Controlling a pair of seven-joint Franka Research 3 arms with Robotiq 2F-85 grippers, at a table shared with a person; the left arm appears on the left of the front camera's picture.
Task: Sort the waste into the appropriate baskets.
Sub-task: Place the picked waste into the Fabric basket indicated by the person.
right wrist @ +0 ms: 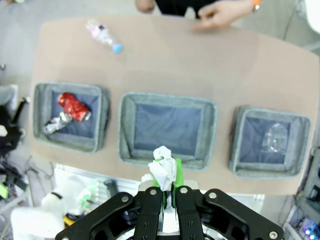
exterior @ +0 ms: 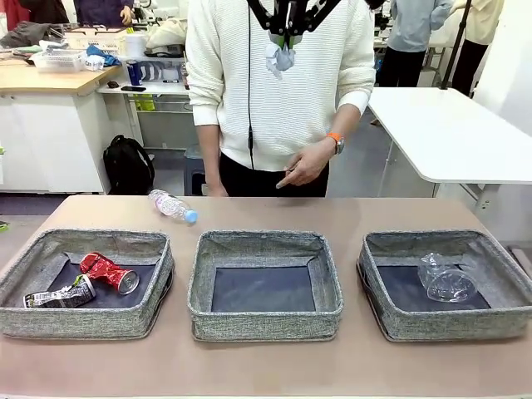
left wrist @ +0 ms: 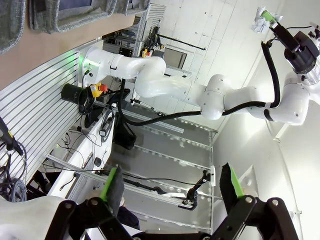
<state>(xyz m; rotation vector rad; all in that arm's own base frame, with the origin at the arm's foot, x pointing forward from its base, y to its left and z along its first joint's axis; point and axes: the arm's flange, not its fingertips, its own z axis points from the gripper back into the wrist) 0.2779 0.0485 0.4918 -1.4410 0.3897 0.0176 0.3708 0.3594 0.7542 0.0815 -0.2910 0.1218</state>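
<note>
Grey woven baskets (exterior: 264, 314) hold red can (exterior: 108, 273), dark can (exterior: 62, 294), clear cup (exterior: 445, 281); blue-capped bottle (exterior: 172, 205) waits at eleven o'clock; right gripper (exterior: 285, 39) clamps white paper ball (exterior: 280, 58), left gripper (left wrist: 170, 175) gapes.

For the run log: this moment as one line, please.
right gripper: shut on paper ball, high over middle basket | left gripper: open | red can, dark can: left basket | cup: right basket | bottle: on table

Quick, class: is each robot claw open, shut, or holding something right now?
Left claw: open, empty.
Right claw: shut on the paper ball.
</note>
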